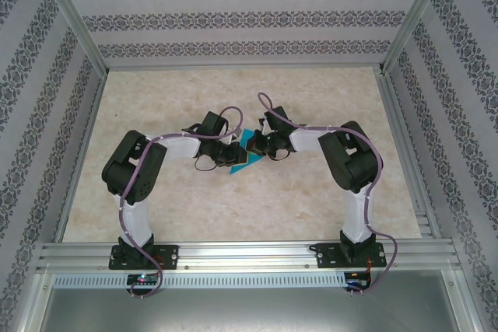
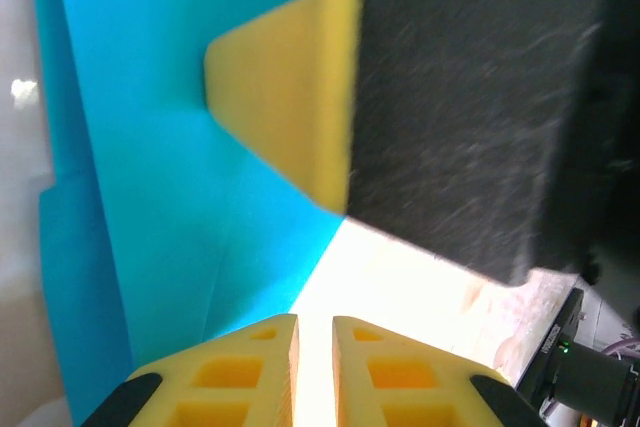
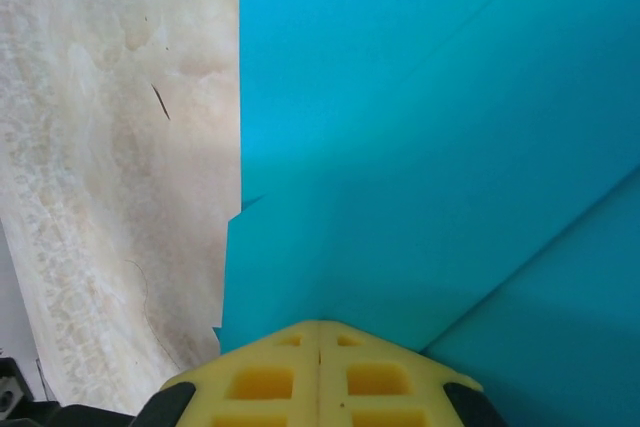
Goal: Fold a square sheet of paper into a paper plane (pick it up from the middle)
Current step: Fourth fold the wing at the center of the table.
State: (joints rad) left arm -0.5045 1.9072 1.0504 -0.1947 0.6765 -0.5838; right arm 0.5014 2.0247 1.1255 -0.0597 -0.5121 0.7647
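At the middle of the surface [image 1: 233, 207], fingers of the right gripper [image 3: 320, 325] clench the part-folded square sheet of paper [image 3: 420, 127], apparently pressing a crease, while the left gripper [image 2: 314, 319], fingers slightly parted, hovers at its edge, likely to steady it.

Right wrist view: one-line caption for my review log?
Right gripper closed on creased turquoise paper, marbled tabletop at left.

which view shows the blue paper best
Right wrist: the blue paper spans most of the frame, creases and left edge sharp. Left wrist has it partly behind a finger; top external shows a tiny distant patch.
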